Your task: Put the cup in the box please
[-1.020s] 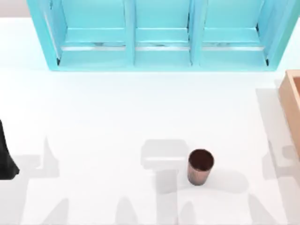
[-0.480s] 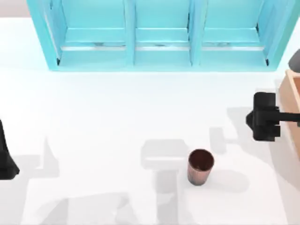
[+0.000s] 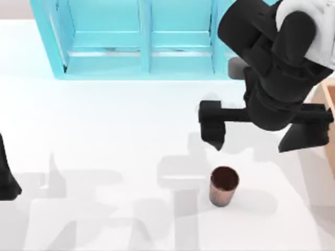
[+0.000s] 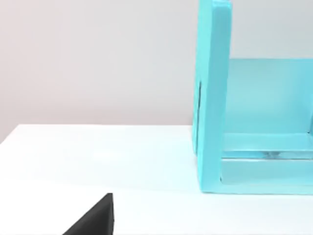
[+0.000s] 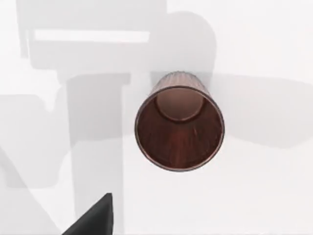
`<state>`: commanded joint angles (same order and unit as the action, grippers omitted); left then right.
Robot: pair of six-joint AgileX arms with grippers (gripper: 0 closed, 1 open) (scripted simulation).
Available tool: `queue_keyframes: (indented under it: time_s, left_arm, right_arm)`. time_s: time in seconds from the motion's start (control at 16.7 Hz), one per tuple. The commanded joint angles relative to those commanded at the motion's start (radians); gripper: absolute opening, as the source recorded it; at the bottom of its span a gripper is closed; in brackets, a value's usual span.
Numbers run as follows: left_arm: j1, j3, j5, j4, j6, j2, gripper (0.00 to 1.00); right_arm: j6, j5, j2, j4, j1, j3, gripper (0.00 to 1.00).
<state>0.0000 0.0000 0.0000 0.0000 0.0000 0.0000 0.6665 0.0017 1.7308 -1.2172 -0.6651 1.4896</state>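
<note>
Copper-brown and small, the cup point(image 3: 224, 185) stands upright on the white table point(image 3: 104, 136), a little right of the middle and near the front. Nothing touches it. Looking down from my right wrist, I see straight into the cup point(image 5: 179, 128), with its dark inside and round bottom.

My right gripper point(image 3: 256, 133) hangs above the table, just behind the cup and a bit to its right. Its jaws are spread wide, with one finger point(image 3: 212, 125) on the left and the other finger point(image 3: 306, 133) far to the right. They hold nothing.

At the right edge of the table, a thin bit of the tan box point(image 3: 330, 97) peeks out from behind my right arm.

My left gripper point(image 3: 6, 172) sits parked at the left edge of the table. I cannot tell how its jaws stand.

A big turquoise shelf point(image 3: 178, 39) stands along the back of the table.
</note>
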Motion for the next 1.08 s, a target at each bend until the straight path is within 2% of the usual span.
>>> queue_keyframes:
  time_s: [0.24, 0.6, 1.08]
  left_arm:
    - [0.000, 0.000, 0.000, 0.000, 0.000, 0.000, 1.00]
    - [0.000, 0.000, 0.000, 0.000, 0.000, 0.000, 1.00]
    - [0.000, 0.000, 0.000, 0.000, 0.000, 0.000, 1.00]
  right_arm:
    - [0.020, -0.002, 0.102, -0.087, -0.007, 0.076, 1.00]
    - [0.018, -0.002, 0.103, -0.068, -0.003, 0.057, 1.00]
    - [0.023, -0.002, 0.174, 0.263, -0.009, -0.195, 1.00]
